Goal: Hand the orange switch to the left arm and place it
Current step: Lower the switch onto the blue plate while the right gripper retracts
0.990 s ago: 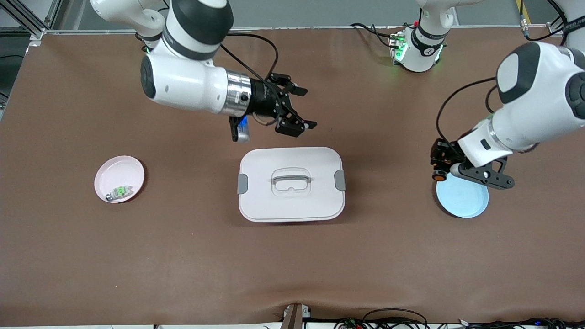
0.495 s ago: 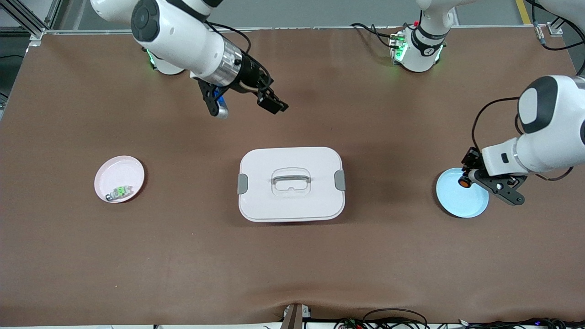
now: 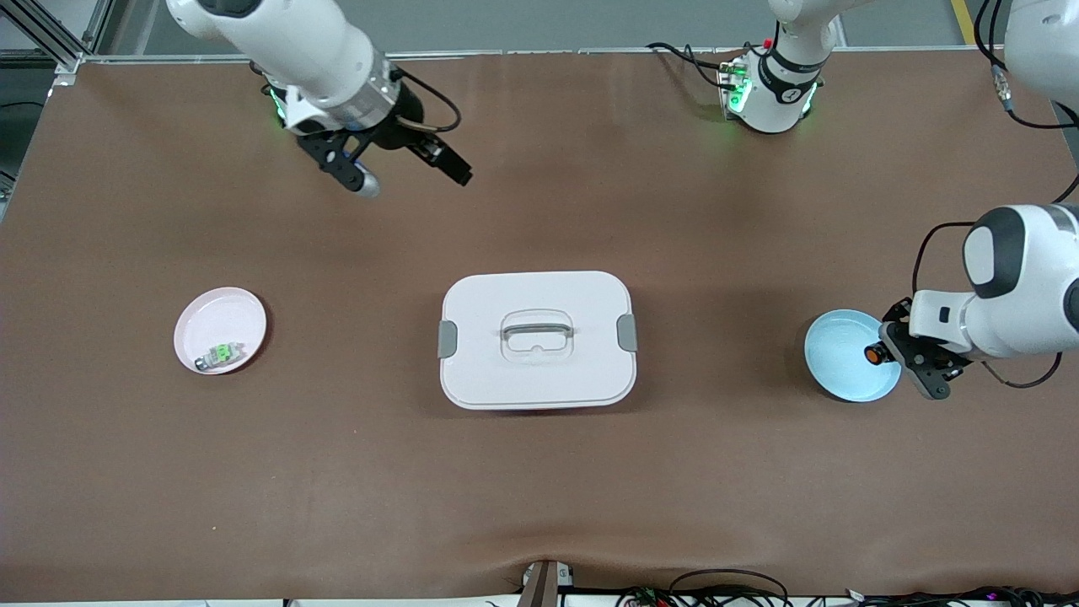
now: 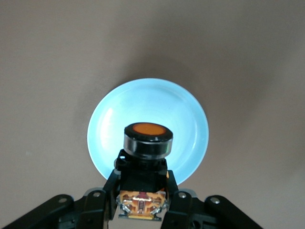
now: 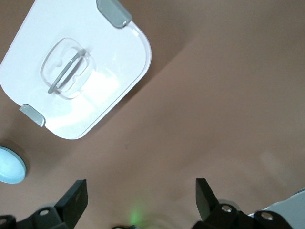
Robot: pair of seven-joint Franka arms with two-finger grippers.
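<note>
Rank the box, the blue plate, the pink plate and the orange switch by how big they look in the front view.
1. Box, by far the largest.
2. Blue plate and pink plate: they look alike, so no ranking between them.
3. Orange switch, smallest, held in the left gripper over the blue plate.

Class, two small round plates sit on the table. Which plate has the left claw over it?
The blue plate at the left arm's end of the table. The left claw holds the orange switch above it. The pink plate holds a green-topped switch.
</note>
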